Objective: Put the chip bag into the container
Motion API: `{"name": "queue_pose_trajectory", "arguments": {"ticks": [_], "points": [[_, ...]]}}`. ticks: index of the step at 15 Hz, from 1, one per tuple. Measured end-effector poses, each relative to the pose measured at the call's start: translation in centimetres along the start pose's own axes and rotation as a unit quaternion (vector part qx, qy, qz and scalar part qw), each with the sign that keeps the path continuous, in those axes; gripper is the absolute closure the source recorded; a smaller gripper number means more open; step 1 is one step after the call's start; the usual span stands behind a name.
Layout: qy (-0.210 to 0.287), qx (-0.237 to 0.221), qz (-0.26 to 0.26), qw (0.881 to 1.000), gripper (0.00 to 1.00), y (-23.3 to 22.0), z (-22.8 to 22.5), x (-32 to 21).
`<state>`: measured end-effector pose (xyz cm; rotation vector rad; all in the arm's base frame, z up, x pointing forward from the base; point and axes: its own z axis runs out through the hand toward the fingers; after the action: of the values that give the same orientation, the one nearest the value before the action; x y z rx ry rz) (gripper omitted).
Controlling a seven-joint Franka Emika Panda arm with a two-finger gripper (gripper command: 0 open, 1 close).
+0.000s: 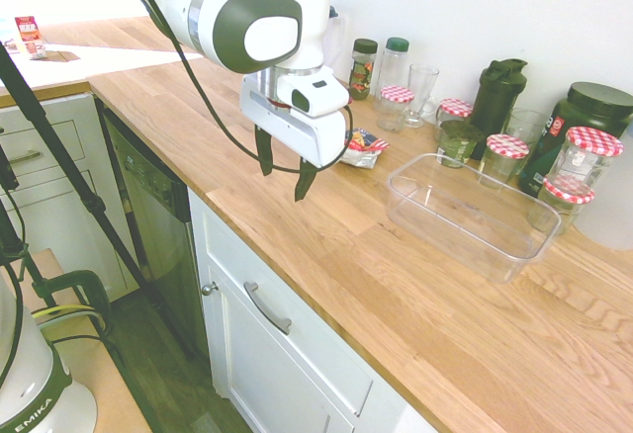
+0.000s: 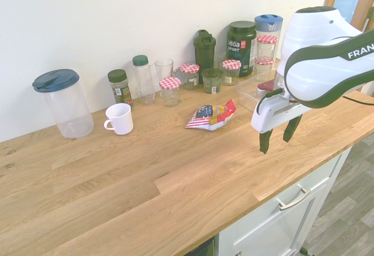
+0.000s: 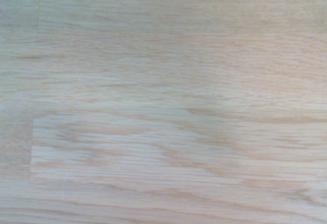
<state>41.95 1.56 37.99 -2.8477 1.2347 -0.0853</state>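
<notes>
The robot's white hand with dark fingertips (image 2: 277,142) hangs open above the pale wooden bench (image 2: 140,180), holding nothing. The crinkled silvery foil chip bag with red, blue and yellow print (image 2: 211,116) lies on the bench, outside and near the clear, low-walled rectangular plastic container (image 1: 470,217). Red-checked-lid glass jars (image 1: 505,155) stand beside the container.

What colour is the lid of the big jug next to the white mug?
The lid is dark blue. It shows best in the second exterior view.
</notes>
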Motion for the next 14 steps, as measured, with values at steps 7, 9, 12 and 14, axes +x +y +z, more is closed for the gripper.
{"name": "queue_pose_trajectory", "arguments": {"ticks": [7,9,12,14], "points": [[-0.004,0.024,0.032,0.999,0.0,-1.2,-0.2,1.8],[-0.012,0.051,0.059,0.997,0.0,-2.1,-1.2,3.4],[-0.023,0.081,0.083,0.993,0.0,-3.6,-3.1,5.2],[-0.029,0.091,0.086,0.992,0.0,-4.9,-4.3,5.9]]}}
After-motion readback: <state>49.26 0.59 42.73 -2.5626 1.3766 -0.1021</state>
